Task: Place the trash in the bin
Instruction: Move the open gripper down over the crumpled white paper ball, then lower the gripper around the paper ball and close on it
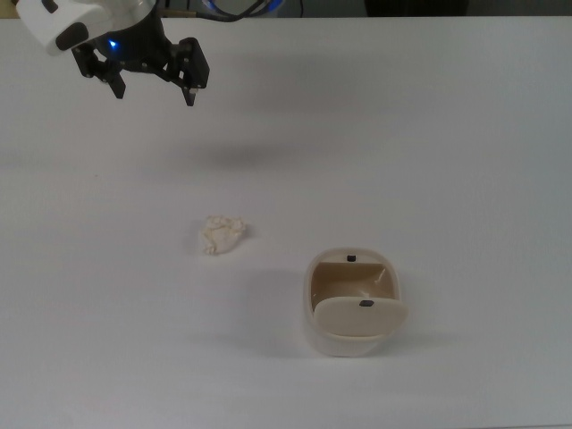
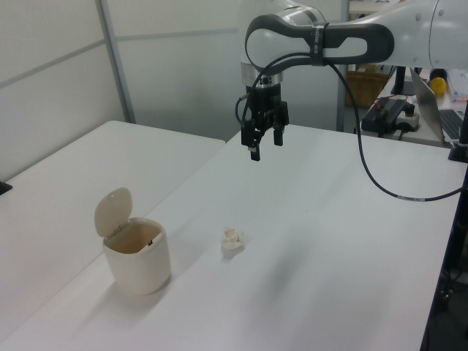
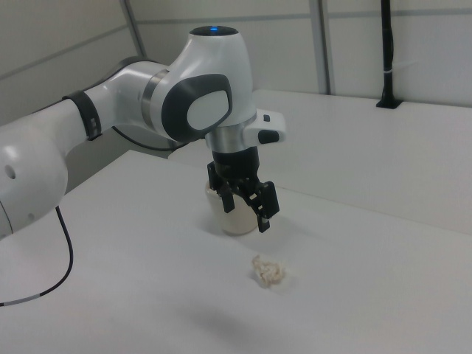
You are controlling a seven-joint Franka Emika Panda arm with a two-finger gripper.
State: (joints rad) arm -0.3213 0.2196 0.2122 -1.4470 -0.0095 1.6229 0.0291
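Note:
The trash (image 1: 221, 234) is a small crumpled off-white paper wad lying on the white table, also seen as the trash (image 2: 232, 238) and the trash (image 3: 269, 271). The bin (image 1: 340, 344) is a cream tub with its flap lid (image 1: 360, 315) swung open, standing to the lower right of the wad in the top view; the bin (image 2: 139, 267) is at the left view's left. In the right view the bin (image 3: 234, 226) is partly hidden behind the fingers. My gripper (image 1: 154, 93) hangs open and empty well above the table, away from both; it shows as the gripper (image 2: 265, 146) and the gripper (image 3: 245, 216).
A second white table (image 2: 88, 168) adjoins at the left view's left. A black cable (image 2: 380, 183) trails from the arm. A laptop (image 2: 439, 102) and boxes stand at the left view's far right. A black post (image 3: 385, 51) stands at the right view's back.

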